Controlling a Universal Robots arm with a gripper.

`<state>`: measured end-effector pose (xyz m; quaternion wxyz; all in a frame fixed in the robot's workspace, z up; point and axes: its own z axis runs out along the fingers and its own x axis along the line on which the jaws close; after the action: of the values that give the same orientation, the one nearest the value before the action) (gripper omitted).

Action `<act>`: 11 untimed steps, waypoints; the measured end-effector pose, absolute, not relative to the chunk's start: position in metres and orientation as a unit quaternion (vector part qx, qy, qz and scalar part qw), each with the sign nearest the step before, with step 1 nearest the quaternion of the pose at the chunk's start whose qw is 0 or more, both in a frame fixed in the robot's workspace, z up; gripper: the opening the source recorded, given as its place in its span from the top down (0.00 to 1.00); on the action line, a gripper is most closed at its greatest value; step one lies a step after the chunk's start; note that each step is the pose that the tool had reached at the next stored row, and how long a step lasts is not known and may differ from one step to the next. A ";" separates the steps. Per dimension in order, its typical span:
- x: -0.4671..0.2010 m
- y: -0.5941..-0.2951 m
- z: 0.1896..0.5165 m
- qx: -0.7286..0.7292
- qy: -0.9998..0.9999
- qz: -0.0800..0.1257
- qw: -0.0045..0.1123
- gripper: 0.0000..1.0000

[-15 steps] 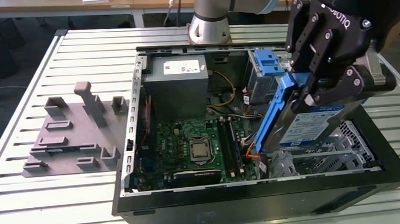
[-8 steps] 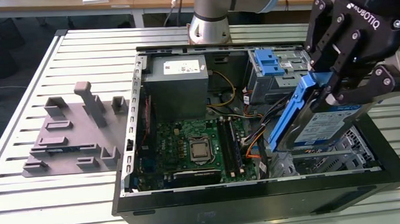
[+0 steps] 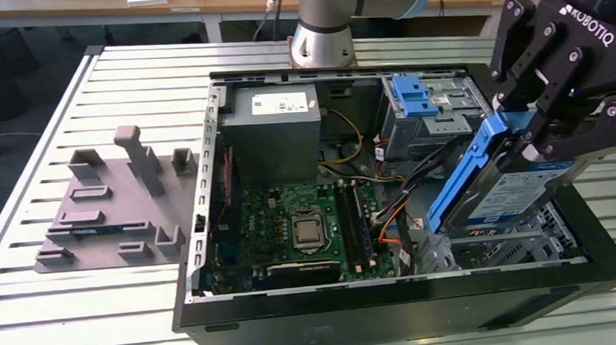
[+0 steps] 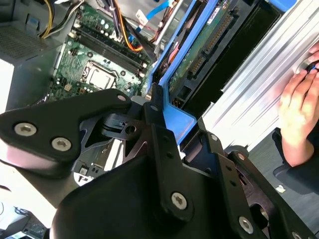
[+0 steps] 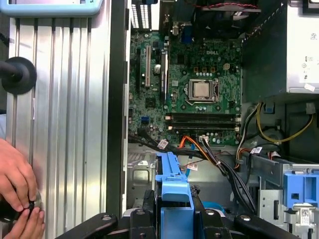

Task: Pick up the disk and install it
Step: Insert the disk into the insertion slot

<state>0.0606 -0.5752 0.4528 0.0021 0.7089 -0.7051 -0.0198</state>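
Note:
My gripper (image 3: 536, 141) is shut on the disk (image 3: 504, 186), a silver drive with a blue-and-white label in a blue carrier bracket. The disk hangs tilted, its lower end dipping into the open computer case (image 3: 397, 309) on the exterior view's right, above the grey metal bay (image 3: 498, 246) there. In the second wrist view the disk's green circuit-board side (image 4: 199, 50) faces the camera and the black fingers (image 4: 162, 144) clamp the blue bracket (image 4: 177, 119). The first wrist view has the bracket's blue end (image 5: 172, 181) rising from the gripper (image 5: 172, 221).
Inside the case lie the motherboard (image 3: 300, 227), a grey power supply box (image 3: 275, 131), cables and a drive cage with a blue latch (image 3: 414, 98). A grey fixture (image 3: 112, 204) sits on the slatted table. A person's hand (image 5: 17, 186) rests on the table beside the case.

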 end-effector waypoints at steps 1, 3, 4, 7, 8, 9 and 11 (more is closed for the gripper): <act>0.063 -0.575 0.452 0.709 -0.705 -0.020 0.002 0.64; 0.066 -0.575 0.452 0.709 -0.705 -0.020 0.002 0.64; 0.068 -0.575 0.451 0.709 -0.705 -0.020 0.002 0.64; 0.072 -0.575 0.450 0.709 -0.705 -0.020 0.002 0.64; 0.073 -0.575 0.450 0.709 -0.705 -0.020 0.002 0.64; 0.074 -0.575 0.450 0.709 -0.705 -0.020 0.002 0.64; 0.075 -0.575 0.450 0.709 -0.705 -0.020 0.002 0.64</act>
<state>0.0747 -0.5752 0.4496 0.0021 0.7088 -0.7051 -0.0198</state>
